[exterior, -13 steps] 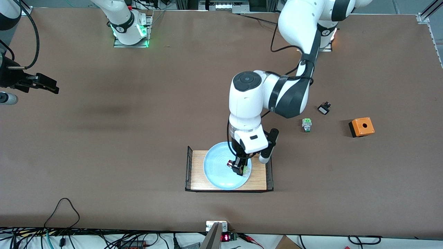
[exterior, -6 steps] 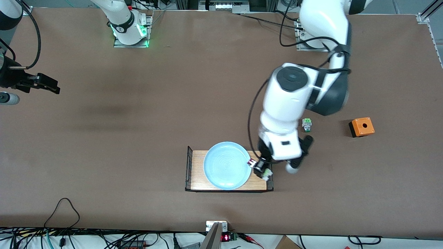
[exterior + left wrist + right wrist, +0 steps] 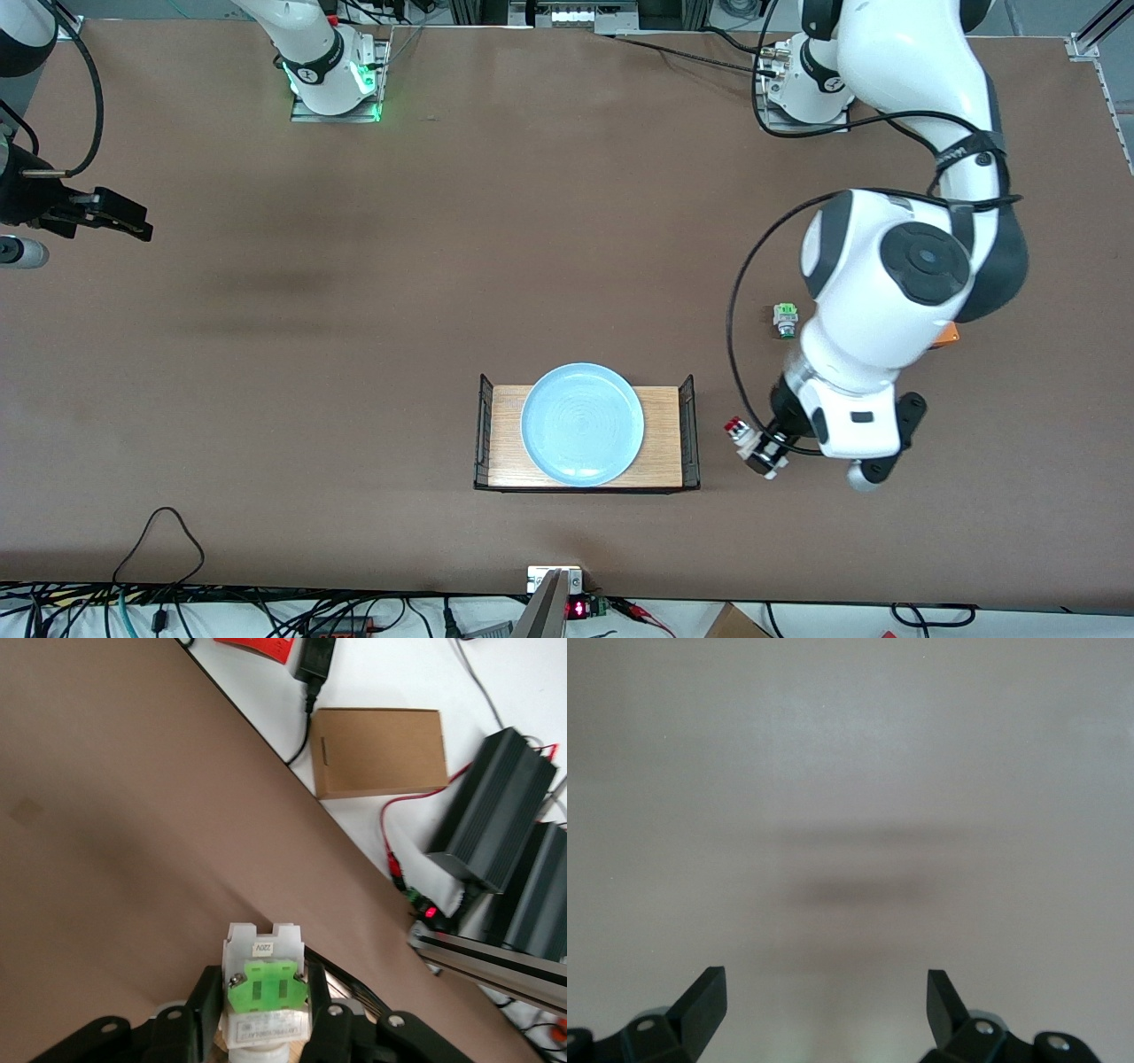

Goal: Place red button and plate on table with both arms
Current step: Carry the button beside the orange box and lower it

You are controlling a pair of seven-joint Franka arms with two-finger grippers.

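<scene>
The left gripper is clenched on the red button, over bare bench beside the wooden tray. Small, light and rigid, it likely sits best pinched across its blocky body. The plate rests on the tray; stiff and probably slippery, best taken at the rim. The right gripper waits, spread wide.

1. A wide matte brown desk fills the room's middle, evenly lit.
2. Along its near edge, black cables tangle over a white floor.
3. A cardboard box and black power units lie off the desk's edge.
</scene>
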